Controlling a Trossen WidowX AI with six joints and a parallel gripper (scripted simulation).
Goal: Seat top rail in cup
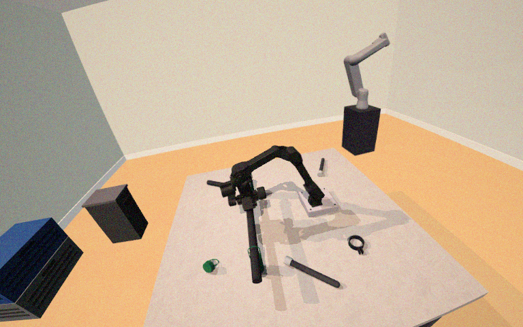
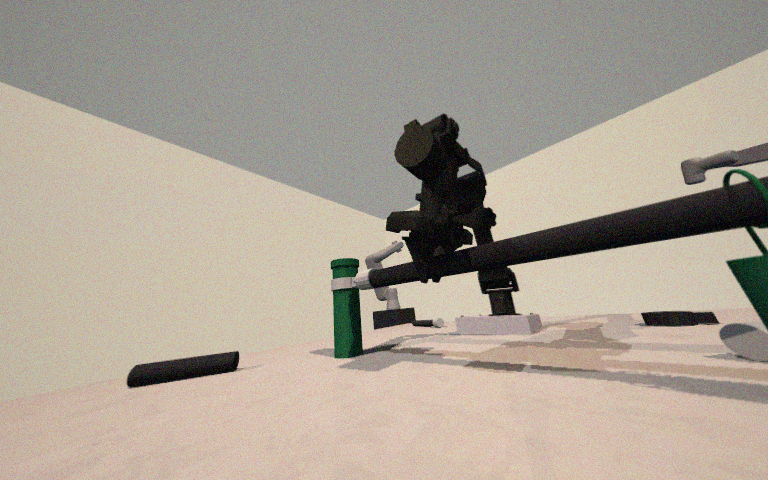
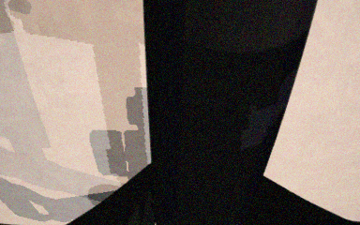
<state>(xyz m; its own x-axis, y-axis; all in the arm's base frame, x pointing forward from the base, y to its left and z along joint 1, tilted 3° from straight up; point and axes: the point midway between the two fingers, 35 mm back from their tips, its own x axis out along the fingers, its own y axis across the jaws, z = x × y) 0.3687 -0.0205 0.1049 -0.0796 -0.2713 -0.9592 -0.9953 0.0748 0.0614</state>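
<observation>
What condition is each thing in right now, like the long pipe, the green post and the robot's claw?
Gripper: shut on the top rail, near its post end.
Top rail: held off the table, sloping down toward the post.
Rail-end cup: at the rail's end; seating unclear.
Brace band: high, just under the post cap.
Green post: upright.
Loop cap: around the rail.
</observation>
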